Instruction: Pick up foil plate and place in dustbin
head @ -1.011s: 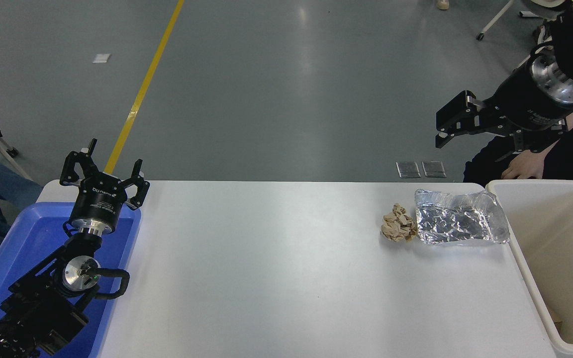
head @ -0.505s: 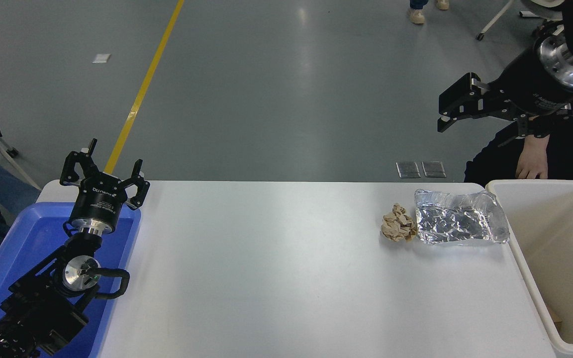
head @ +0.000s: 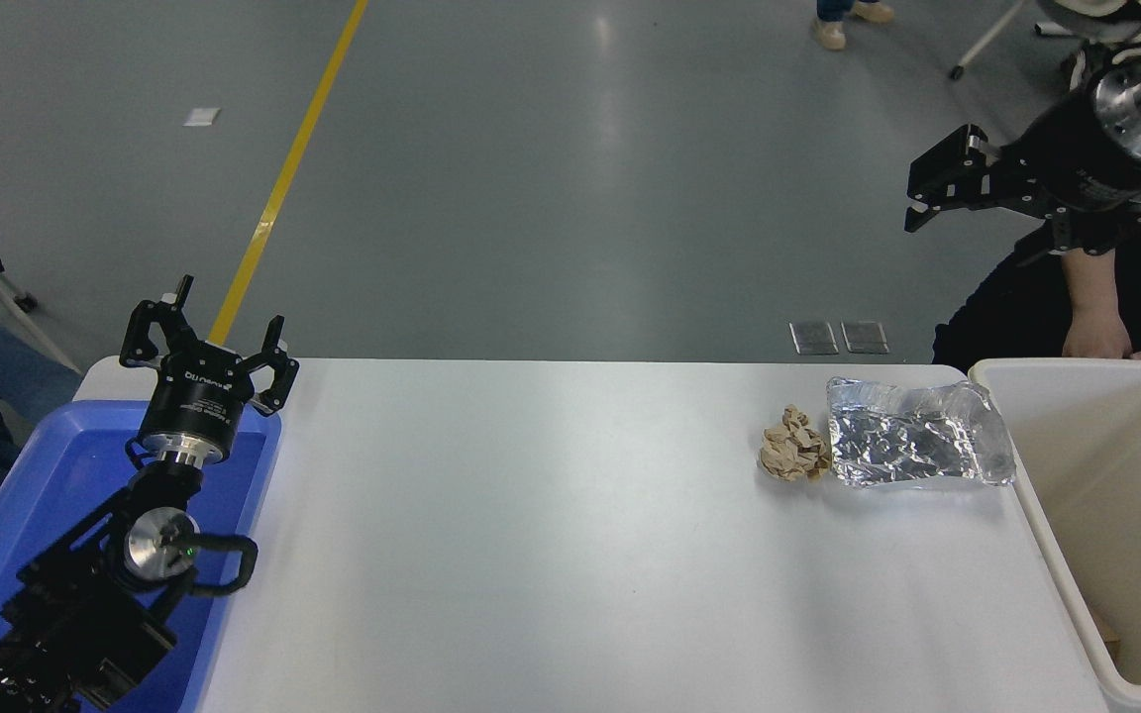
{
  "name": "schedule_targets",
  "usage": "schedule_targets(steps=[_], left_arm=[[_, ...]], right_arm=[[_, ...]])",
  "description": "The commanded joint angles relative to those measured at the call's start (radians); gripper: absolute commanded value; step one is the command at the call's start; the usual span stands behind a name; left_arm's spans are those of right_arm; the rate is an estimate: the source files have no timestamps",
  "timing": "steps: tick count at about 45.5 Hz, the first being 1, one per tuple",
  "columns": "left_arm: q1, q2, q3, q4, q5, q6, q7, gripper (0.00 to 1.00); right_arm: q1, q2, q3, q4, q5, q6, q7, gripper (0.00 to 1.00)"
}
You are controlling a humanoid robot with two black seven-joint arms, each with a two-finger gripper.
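The foil plate, a wrinkled shiny silver tray, lies flat on the white table at the far right, just left of the dustbin, a large cream-white tub at the table's right end. My right gripper is open and empty, held high above and beyond the table's far right corner, well apart from the foil plate. My left gripper is open and parked at the lower left over the blue tray.
A small tan paper wad touches the foil plate's left edge. A blue plastic tray sits at the left end. A person in dark clothes sits behind the dustbin, hands near its far rim.
My right gripper has moved away and to the right, farther from the table. The person's hands have shifted towards the dustbin's far rim. The foil plate has not moved.
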Motion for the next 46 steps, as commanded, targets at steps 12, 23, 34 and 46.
schedule_targets(steps=[12,23,34,46], left_arm=[[0.0,0.0,0.0,0.001,0.0,0.0,-0.001,0.98],[0.0,0.0,0.0,0.0,0.0,0.0,0.0,0.98],[0.0,0.0,-0.002,0.0,0.0,-0.001,-0.001,0.98],[0.0,0.0,0.0,0.001,0.0,0.0,0.0,0.98]], right_arm=[[-0.503,-0.038,0.003,-0.262,-0.015,-0.515,0.002,1.0],[-0.747,-0.029,0.004,-0.403,-0.015,-0.716,0.006,1.0],[-0.879,-0.006,0.139,-0.44,-0.013,-0.759,0.009,1.0],[-0.959,0.013,0.273,-0.442,-0.015,-0.768,0.009,1.0]])
